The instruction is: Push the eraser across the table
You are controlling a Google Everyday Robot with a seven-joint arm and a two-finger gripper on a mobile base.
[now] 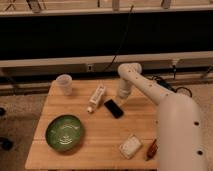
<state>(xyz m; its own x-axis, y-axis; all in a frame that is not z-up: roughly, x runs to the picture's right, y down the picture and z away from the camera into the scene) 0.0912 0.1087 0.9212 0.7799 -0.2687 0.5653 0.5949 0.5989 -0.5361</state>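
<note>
The eraser, a small flat black block, lies near the middle of the light wooden slatted table, turned at an angle. My gripper hangs down from the white arm just to the right of and behind the eraser, at or very close to its far right end. The arm comes in from the lower right and hides part of the table's right side.
A white bottle lies just left of the eraser. A clear cup stands at the back left. A green bowl sits at the front left. A pale block and a red-brown oblong object lie at the front right.
</note>
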